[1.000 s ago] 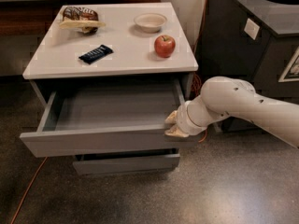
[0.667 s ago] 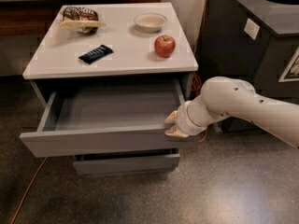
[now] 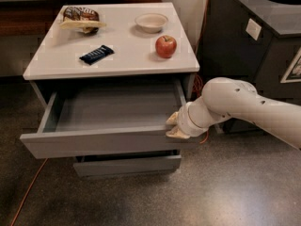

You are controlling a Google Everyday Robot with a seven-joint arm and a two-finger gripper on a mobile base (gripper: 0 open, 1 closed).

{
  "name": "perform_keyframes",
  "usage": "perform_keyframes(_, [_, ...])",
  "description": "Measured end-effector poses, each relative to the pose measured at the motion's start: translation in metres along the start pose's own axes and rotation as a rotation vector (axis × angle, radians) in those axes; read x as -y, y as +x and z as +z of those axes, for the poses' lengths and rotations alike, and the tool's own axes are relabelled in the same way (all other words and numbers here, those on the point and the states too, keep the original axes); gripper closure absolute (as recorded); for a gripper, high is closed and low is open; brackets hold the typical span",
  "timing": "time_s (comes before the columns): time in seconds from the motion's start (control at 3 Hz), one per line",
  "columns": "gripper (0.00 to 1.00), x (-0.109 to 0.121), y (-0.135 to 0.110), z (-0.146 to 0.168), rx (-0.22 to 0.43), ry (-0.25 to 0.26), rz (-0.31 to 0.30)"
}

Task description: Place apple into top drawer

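Observation:
The red apple point(image 3: 166, 46) sits on the white cabinet top point(image 3: 61, 60) near its right edge, in front of the cream bowl point(image 3: 151, 22). The top drawer point(image 3: 99, 144) is pulled wide open and its shallow grey interior holds nothing. My gripper point(image 3: 174, 126) is at the right end of the drawer's front panel, against its top edge, well below and in front of the apple. The white arm point(image 3: 244, 107) reaches in from the right.
A dark snack bar point(image 3: 96, 54) and a bagged snack point(image 3: 81, 18) lie on the cabinet top. A shorter lower drawer point(image 3: 127, 165) sticks out slightly. A dark bin unit point(image 3: 254, 41) stands close on the right. An orange cable point(image 3: 28, 187) runs over the floor.

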State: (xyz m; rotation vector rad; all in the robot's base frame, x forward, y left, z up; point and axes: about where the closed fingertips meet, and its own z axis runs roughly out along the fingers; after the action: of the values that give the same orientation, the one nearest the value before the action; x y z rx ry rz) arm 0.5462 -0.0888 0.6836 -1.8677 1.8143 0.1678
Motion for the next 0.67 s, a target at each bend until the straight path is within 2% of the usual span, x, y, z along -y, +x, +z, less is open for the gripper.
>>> perform_keyframes(0.67, [0.18, -0.0001, 0.0, 0.0, 0.0, 0.0, 0.0])
